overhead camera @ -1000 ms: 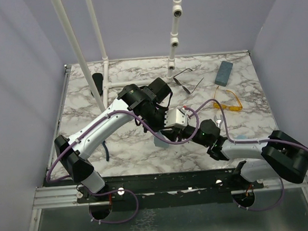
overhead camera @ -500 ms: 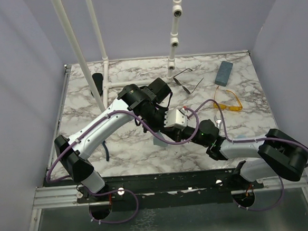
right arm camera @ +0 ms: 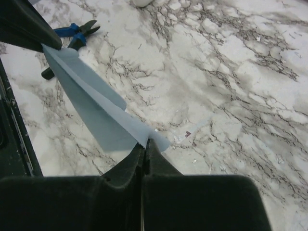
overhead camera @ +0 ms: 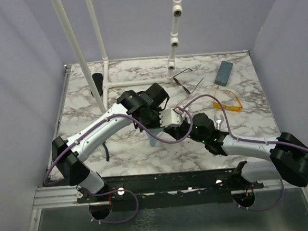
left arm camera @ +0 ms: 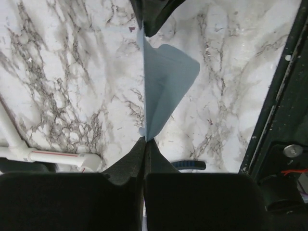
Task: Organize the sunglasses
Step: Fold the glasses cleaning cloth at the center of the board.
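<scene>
While the two arms meet over the middle of the white marbled table (overhead camera: 249,114), we see the left gripper (left arm camera: 144,140) pinched together on one end of a thin pale-blue folded cloth (left arm camera: 163,86). The right gripper (right arm camera: 145,142) is clamped on its opposite end. The thin dark wire-framed sunglasses (overhead camera: 187,81) lie far, right of centre. The translucent yellow-orange plastic sunglasses (overhead camera: 227,102) lie nearer and further right, and both pairs are apart from the grippers.

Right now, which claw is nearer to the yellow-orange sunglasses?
Right. The right claw pinches a blue-grey cloth at mid-table, left of the yellow-orange sunglasses; the left claw pinches the cloth's other end, farther left.
</scene>
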Motion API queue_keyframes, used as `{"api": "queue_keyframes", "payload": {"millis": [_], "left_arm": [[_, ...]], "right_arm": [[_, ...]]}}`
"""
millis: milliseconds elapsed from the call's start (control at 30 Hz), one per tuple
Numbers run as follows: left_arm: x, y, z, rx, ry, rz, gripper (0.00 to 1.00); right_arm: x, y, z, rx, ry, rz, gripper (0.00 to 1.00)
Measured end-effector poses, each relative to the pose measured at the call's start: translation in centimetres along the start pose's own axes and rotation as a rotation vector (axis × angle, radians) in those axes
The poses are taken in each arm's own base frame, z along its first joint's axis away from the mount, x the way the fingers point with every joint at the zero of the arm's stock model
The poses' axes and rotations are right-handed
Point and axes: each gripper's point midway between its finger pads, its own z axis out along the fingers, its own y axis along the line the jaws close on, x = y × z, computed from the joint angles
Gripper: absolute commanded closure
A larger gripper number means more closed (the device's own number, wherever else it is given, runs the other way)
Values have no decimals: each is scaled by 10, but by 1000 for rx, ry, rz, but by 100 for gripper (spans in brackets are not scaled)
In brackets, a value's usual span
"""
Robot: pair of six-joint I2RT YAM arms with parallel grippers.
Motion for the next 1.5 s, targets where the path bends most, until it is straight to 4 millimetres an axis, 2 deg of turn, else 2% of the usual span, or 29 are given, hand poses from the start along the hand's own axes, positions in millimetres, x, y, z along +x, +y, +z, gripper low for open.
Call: {"api": "queue_keyframes", "payload": {"millis": [233,333,433,500,733,867,1067,1300,1500], "left_arm": [[13,17,3,-122,0,-38,100],[15,20,11,-142,-6,-28,100],[17,20,28,-134,10,-12,100],[20,29,27,-165,14,-17,100],[20,51,23,-235,-6,-9,100],[22,64,21,-273,-9,-6,100],[17,74,36,-259,-18,40,100],[3,82,59,-207,-117,11,100],[-9,100,66,-247,-172,19,100]], "right_arm": [[5,-4,8,34,116,53,100],[11,-9,16,48,181,56,99],[0,-7,29,34,189,25,99],[2,-12,31,45,212,17,99],[-9,-21,38,57,216,-10,100],[-10,-34,42,68,222,-3,100],[-13,-64,46,76,223,30,100],[-14,-66,47,47,225,23,100],[-16,-81,44,76,240,1,99]]}}
